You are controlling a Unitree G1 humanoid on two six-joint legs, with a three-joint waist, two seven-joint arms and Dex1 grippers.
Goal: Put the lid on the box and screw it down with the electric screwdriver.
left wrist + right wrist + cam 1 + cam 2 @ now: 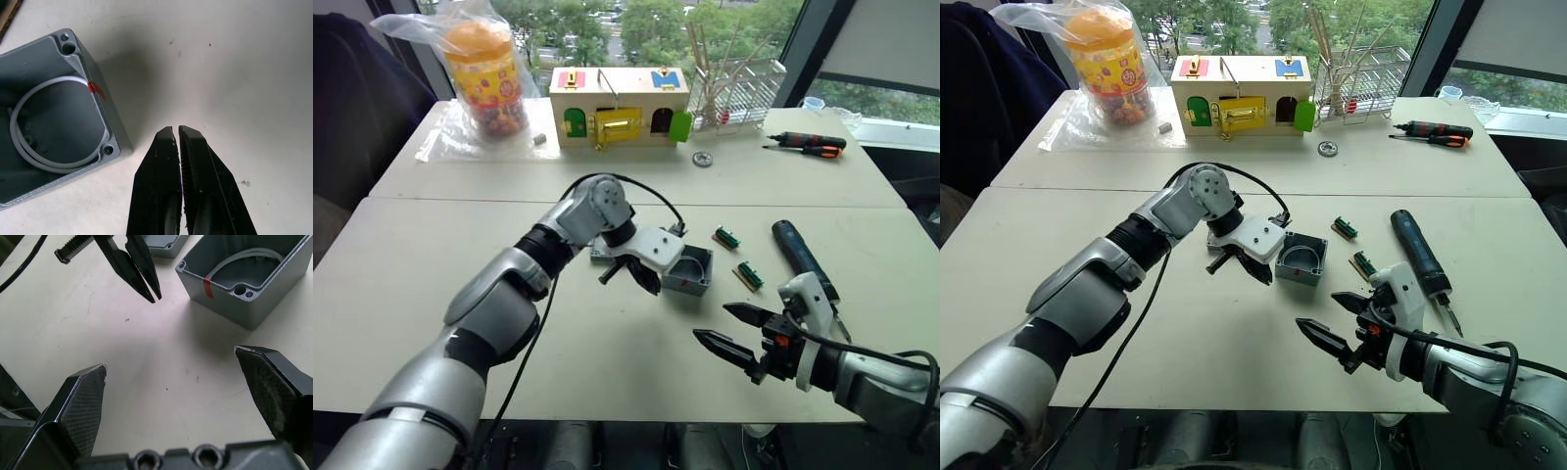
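The grey box (691, 271) sits open-side up at mid-table, a white ring inside and a red mark (95, 88) on its rim. My left gripper (647, 280) is shut with nothing in it; its tips rest just off the box's near-left corner, a small gap apart. The grey lid (600, 254) lies behind that wrist, mostly hidden; its edge (164, 246) peeks out past the left gripper (154, 296). The electric screwdriver (802, 256) lies on the table to the box's right. My right gripper (729, 329) is wide open, nearer than the box and left of the driver.
Two small green connector blocks (726, 236) (749, 275) lie between box and driver. At the back stand a wooden box with coloured doors (619, 106), a bagged orange jar (487, 78), a wire rack (739, 93), hand screwdrivers (808, 145) and a metal gear (703, 159).
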